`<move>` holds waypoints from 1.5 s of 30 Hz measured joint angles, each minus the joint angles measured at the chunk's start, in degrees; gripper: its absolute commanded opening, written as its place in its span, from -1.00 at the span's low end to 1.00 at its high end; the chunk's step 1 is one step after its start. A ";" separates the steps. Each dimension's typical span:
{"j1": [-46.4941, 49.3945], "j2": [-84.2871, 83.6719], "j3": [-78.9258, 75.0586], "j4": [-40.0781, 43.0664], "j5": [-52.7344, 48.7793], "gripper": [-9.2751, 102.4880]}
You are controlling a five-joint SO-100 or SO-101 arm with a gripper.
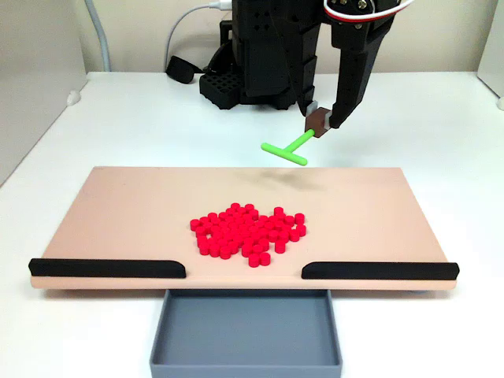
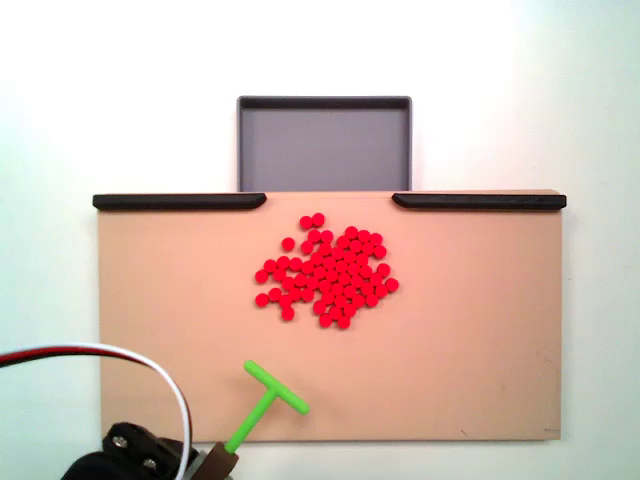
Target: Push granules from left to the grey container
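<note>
Sat heaped as one loose red cluster of granules [image 1: 249,231] [image 2: 329,272] near the middle of the tan board [image 1: 118,213] [image 2: 470,340], a little toward the edge carrying the two black strips [image 1: 106,268] [image 2: 180,201], with none past that edge. Lay flat, mostly one layer deep, a few strays at the cluster's rim, two of them nearest the gap between the strips in the top-down fixed view. Rested on the white table [image 1: 441,134] just beyond the board's strip edge: the container [image 1: 246,331] [image 2: 324,145], its open mouth lined up with the gap between the strips and its near wall tucked against or slightly under the board. Held no granules inside. Hung at the board's opposite edge, away from the container: the gripper [image 1: 319,124] [image 2: 215,462], fingers clenched on a brown block at the stem end of the green T-shaped pusher [image 1: 287,147] [image 2: 268,398]. Pointed the pusher's crossbar toward the granules, well apart from them, with bare board between. Appeared raised above the board in the front fixed view, a soft shadow lying on the board beneath the crossbar; could not tell the height exactly. Trailed a white and red cable [image 2: 120,358] off the arm near the board's corner in the top-down fixed view. Stood behind the board, on the table: the arm's black base [image 1: 260,63].
</note>
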 measured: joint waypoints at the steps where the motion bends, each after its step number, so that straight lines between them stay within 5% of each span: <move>1: -0.53 0.00 0.00 0.00 2.55 -0.84; 26: -5.71 -16.35 -17.49 -4.48 36.47 -0.84; 45: -5.27 -29.53 -32.26 -4.31 46.14 -0.84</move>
